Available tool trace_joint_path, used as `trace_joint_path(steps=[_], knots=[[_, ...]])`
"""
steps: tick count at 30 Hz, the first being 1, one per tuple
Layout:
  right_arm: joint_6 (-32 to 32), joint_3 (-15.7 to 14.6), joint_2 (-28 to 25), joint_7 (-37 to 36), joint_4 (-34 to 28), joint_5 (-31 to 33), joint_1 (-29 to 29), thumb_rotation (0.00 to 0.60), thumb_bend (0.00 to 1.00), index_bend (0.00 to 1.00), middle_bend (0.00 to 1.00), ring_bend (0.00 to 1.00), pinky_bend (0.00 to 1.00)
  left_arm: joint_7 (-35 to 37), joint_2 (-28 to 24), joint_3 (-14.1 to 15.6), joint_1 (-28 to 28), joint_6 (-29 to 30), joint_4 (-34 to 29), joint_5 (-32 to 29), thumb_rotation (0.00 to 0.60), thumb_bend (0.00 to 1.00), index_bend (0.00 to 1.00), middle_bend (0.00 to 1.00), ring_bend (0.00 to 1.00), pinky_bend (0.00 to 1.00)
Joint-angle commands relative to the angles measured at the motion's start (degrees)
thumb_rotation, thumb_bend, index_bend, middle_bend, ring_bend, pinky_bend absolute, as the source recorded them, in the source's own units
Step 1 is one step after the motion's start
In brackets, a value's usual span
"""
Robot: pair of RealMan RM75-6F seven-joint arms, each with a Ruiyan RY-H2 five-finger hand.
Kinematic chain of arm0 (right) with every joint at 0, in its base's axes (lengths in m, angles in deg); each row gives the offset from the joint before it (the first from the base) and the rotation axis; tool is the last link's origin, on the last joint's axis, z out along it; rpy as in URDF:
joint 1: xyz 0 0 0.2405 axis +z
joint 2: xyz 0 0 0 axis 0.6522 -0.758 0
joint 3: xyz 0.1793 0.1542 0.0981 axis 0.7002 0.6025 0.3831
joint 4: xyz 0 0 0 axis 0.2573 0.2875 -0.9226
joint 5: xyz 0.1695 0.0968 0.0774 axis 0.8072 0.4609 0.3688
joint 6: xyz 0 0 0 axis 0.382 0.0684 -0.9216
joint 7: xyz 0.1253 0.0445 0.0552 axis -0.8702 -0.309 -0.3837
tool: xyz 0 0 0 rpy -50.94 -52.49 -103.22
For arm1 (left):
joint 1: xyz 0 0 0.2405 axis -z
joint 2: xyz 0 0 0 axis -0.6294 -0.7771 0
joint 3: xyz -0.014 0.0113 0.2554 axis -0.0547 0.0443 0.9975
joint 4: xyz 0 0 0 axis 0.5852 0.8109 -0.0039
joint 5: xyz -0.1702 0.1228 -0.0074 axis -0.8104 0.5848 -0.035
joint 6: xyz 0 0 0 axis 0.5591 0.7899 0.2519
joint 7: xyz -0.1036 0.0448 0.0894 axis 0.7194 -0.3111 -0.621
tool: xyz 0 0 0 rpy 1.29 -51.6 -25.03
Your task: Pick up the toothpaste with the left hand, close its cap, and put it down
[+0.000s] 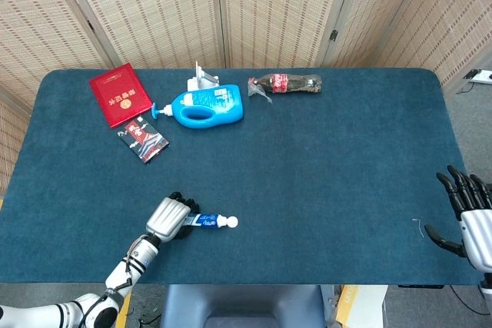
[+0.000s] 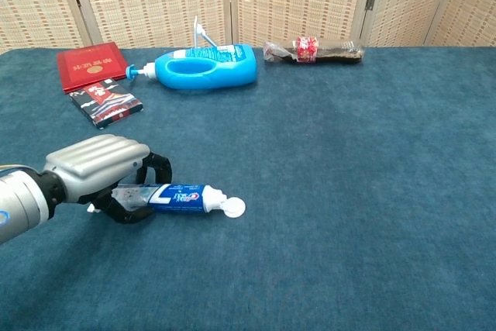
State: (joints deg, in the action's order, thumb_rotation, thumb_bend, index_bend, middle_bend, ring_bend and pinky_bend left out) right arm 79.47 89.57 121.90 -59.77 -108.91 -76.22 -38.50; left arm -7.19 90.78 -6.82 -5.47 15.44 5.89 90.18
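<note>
The blue-and-white toothpaste tube (image 2: 180, 197) (image 1: 206, 221) lies on the blue table near its front left, nozzle pointing right. Its white flip cap (image 2: 233, 206) (image 1: 231, 222) hangs open beside the nozzle. My left hand (image 2: 99, 168) (image 1: 169, 217) has its fingers curled around the tube's tail end, which is hidden under them; the tube still rests on the cloth. My right hand (image 1: 470, 217) sits at the far right front edge with fingers spread and nothing in it; the chest view does not show it.
At the back left lie a red booklet (image 1: 118, 94), a dark red packet (image 1: 144, 139), a blue detergent bottle (image 1: 206, 105) on its side and a cola bottle (image 1: 285, 83). The table's front edge (image 1: 254, 283) runs just below my left hand.
</note>
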Motion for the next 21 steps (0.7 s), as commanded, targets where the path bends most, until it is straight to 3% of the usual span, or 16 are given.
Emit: trace_joint_path(steps=[1,4,8,15,21], knots=[[0.04,-0.04,-0.03,0.14,-0.13,-0.14,-0.02,0.600,0.27,0.00,0.00,0.00,0.00,3.55,0.53,0.14,0.14,1.03,2.27,2.31,0.600,0.43,0.53,0.53,0.56,0.36],[0.14,-0.01,-0.13,0.22,-0.37,-0.39,0.01,0.600,0.27,0.00,0.00,0.00,0.00,8.16,0.60,0.45,0.11,2.63,4.76,5.26,0.600,0.48,0.61,0.63,0.64,0.47],[-0.09,0.01,-0.23,0.26,-0.75,-1.09,0.38,0.600,0.27,0.00,0.00,0.00,0.00,15.05,-0.55,0.93,0.67,4.40,7.47,9.49,0.600,0.54,0.66,0.68,0.69,0.55],[-1.54,0.69,-0.47,1.22,-2.19,-3.06,2.52,0.600,0.27,0.00,0.00,0.00,0.00,29.86,-3.94,1.27,2.31,10.83,10.38,18.03,0.600,0.60,0.70,0.72,0.72,0.58],[-5.75,1.68,0.09,3.03,-4.28,-5.64,6.83,0.600,0.27,0.00,0.00,0.00,0.00,38.71,-7.29,0.40,4.30,16.80,8.96,23.51,0.600,0.60,0.70,0.74,0.73,0.60]])
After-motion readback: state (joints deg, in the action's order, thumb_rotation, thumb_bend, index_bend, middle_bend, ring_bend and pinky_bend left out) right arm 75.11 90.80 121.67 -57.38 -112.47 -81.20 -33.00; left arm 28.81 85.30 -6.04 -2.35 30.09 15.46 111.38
